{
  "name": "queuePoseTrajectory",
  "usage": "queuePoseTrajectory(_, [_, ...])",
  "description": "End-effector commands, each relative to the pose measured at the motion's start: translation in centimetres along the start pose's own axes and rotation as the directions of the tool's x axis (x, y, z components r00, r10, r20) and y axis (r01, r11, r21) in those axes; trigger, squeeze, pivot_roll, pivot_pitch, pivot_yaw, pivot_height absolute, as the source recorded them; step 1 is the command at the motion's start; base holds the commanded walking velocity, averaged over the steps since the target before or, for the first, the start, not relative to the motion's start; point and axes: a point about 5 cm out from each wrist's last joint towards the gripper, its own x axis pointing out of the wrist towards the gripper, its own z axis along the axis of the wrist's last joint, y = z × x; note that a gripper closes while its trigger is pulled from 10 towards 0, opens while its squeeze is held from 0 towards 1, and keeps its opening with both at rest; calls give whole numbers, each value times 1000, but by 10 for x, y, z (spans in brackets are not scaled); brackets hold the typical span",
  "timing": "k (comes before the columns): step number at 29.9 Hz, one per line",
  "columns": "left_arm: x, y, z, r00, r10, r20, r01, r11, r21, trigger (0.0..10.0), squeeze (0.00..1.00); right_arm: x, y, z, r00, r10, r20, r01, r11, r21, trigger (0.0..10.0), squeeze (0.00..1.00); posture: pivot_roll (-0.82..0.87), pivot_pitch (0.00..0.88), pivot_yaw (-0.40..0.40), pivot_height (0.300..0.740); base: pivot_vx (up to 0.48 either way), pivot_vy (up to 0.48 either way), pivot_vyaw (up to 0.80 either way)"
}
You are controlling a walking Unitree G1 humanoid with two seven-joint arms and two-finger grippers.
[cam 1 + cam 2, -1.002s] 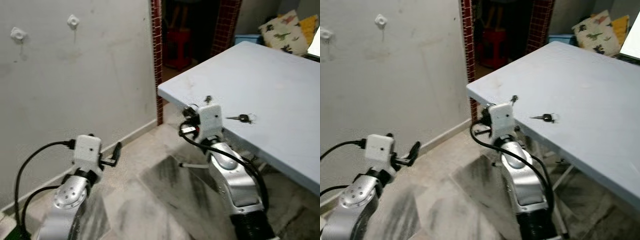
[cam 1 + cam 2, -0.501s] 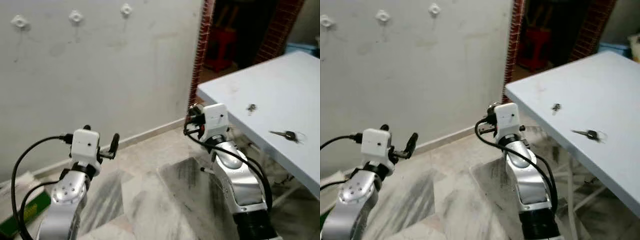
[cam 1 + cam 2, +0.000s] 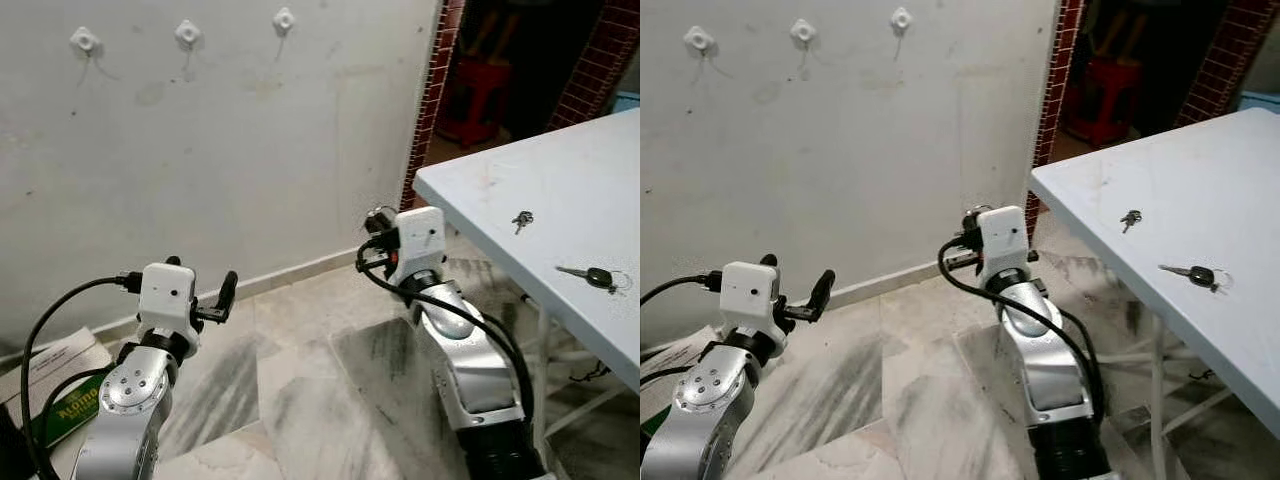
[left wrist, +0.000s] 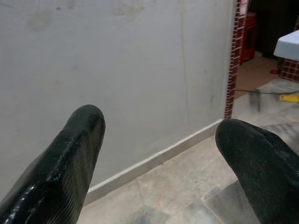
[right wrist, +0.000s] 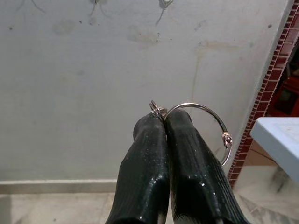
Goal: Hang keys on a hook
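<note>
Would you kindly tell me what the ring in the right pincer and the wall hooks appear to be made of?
The key ring, pinched in the right pincer, looks like polished metal: thin, silvery and glinting. The wall hooks look like white moulded plastic, matte and rounded, though they are too small to be sure.

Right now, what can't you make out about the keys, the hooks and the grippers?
- Key ring: the right gripper pinches it by the rim; any keys hanging from it are hidden behind the fingers in the right wrist view.
- Wall hooks: too small in the eye views to show their shape.
- Keys on the table: too small to count.
- Right gripper's fingers: hidden behind the wrist camera box in the eye views.
- Left gripper: open, empty.
</note>
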Motion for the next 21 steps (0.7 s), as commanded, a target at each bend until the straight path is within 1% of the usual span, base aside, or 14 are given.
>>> queuePoseTrajectory(1, [-1, 6, 4, 1000, 14, 19, -14, 1000, -2, 10000, 0, 2, 3, 8, 999, 19, 36, -19, 1000, -5, 10000, 0, 130, 0, 21, 740, 337, 341, 0])
queuePoseTrajectory(21, [0, 0, 3, 1000, -8, 21, 8, 1000, -23, 10000, 0, 1, 6, 8, 998, 36, 43, -35, 999, -19, 10000, 0, 127, 0, 16, 740, 336, 343, 0])
